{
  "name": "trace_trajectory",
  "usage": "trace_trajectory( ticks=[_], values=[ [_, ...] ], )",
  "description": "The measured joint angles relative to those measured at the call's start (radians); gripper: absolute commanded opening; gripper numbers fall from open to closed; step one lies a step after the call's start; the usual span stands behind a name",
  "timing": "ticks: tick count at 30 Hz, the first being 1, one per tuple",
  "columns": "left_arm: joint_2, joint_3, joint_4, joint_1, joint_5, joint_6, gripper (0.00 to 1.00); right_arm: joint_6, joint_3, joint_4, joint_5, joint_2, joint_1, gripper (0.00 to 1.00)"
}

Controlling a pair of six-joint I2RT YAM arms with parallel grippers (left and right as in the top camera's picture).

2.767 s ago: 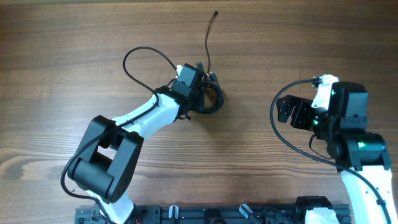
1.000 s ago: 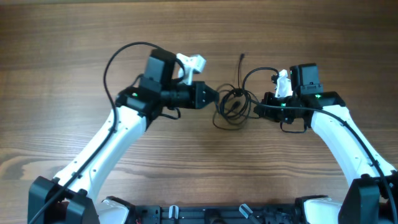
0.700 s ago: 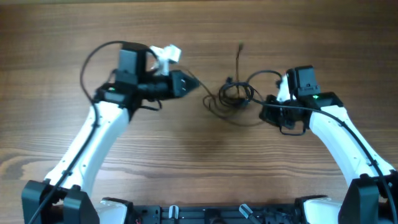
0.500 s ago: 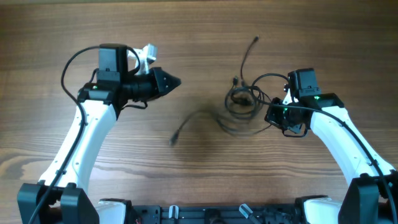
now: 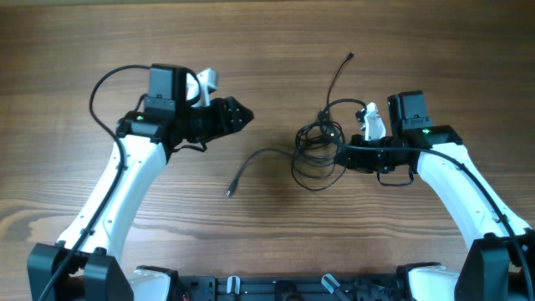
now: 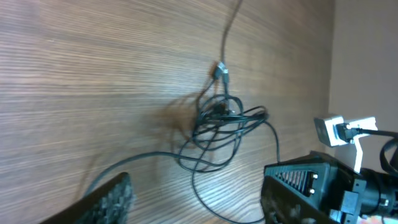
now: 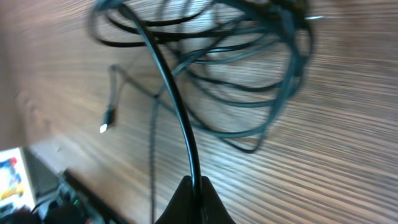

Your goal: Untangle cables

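The cables (image 5: 317,153) lie as a loose dark tangle on the wood at centre right. One strand runs out left to a plug end (image 5: 230,192), another runs up to a far plug end (image 5: 349,57). My left gripper (image 5: 241,116) hovers open, left of the tangle and apart from it. In the left wrist view the cables (image 6: 217,126) lie ahead of the left gripper (image 6: 196,208), with nothing between its fingers (image 6: 112,199). My right gripper (image 5: 342,155) is shut on one cable strand at the tangle's right edge. In the right wrist view the right gripper (image 7: 196,186) pinches a strand rising to the cables (image 7: 236,62).
Thicker black wires loop off each arm, left (image 5: 104,84) and right (image 5: 439,155). The arm bases and a black rail (image 5: 276,288) line the near edge. Bare wood table (image 5: 267,33) stretches behind the cables.
My left gripper pulled a strand out to the left, let go and opened; that strand's plug end now lies on the table. My right gripper closed on its strand.
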State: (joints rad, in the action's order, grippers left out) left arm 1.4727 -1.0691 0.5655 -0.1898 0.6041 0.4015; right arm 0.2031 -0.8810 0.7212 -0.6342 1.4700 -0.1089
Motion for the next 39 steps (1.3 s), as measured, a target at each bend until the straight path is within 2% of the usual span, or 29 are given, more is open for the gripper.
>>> trace_trajectory(
  ticks=[4, 13, 16, 25, 29, 34, 39],
  values=[
    [0.013, 0.000, -0.085, -0.060, -0.005, -0.023, 0.72, -0.030, 0.000, -0.001, -0.049, 0.000, 0.000, 0.04],
    [0.167, -0.001, -0.307, -0.191, -0.023, -0.034, 0.73, -0.044, 0.000, -0.004, -0.073, 0.000, 0.000, 0.04],
    [0.206, -0.001, -0.325, -0.225, -0.049, -0.043, 0.69, -0.043, 0.000, -0.004, -0.064, 0.000, 0.000, 0.04],
    [0.321, -0.001, -0.366, -0.327, -0.126, -0.131, 0.67, -0.024, 0.000, -0.005, -0.038, 0.000, 0.000, 0.04],
    [0.341, -0.001, -0.385, -0.348, -0.141, -0.136, 0.63, -0.022, 0.000, -0.005, -0.038, 0.000, 0.000, 0.04],
    [0.344, -0.001, -0.425, -0.362, -0.157, -0.141, 0.50, -0.021, 0.000, -0.005, -0.038, 0.000, 0.000, 0.04],
    [0.344, -0.001, -0.446, -0.373, -0.205, -0.146, 0.44, -0.021, 0.000, -0.005, -0.038, 0.000, 0.000, 0.04]
  ],
)
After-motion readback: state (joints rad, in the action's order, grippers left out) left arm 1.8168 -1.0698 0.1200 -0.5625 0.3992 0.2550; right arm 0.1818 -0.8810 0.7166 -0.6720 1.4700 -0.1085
